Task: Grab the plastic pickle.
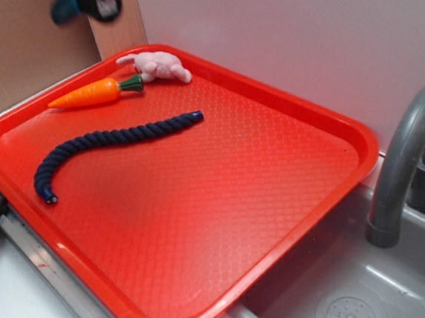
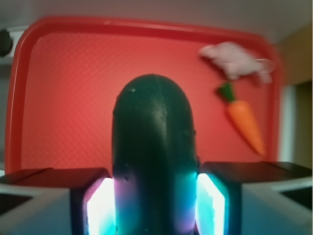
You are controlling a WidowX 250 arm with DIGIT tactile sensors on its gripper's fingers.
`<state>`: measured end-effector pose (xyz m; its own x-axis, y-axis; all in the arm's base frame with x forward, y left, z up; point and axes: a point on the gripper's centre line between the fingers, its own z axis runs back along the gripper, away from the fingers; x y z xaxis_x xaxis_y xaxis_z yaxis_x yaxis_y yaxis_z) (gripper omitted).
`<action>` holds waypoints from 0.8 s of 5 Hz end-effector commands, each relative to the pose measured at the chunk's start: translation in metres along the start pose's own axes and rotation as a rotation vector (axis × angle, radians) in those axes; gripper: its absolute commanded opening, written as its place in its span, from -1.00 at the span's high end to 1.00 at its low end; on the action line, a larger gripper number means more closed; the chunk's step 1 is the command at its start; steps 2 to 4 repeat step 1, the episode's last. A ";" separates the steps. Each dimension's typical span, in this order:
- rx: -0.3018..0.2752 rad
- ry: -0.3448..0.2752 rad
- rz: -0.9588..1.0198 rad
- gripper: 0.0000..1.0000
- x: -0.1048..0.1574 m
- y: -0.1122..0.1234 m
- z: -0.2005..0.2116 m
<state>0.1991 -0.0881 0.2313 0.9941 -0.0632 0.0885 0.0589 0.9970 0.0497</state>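
Wrist view shows you the gripper (image 2: 155,205) clamped on the pickle (image 2: 152,147), its pads pressed against both sides, with the red tray (image 2: 58,73) far below. In the exterior view the arm sits at the upper left, above the carrot (image 1: 88,94). The grab looks done; nothing seems left.

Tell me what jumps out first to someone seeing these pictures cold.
The red tray fills the scene, beside a grey sink faucet. On the tray, a long navy rope curves below an orange carrot and a pink plush toy at the far edge. In the wrist view, the gripper is clamped on the dark green pickle.
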 end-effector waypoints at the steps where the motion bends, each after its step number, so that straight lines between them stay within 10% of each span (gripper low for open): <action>1: -0.073 -0.028 0.139 1.00 -0.007 0.017 0.041; 4: -0.073 -0.028 0.139 1.00 -0.007 0.017 0.041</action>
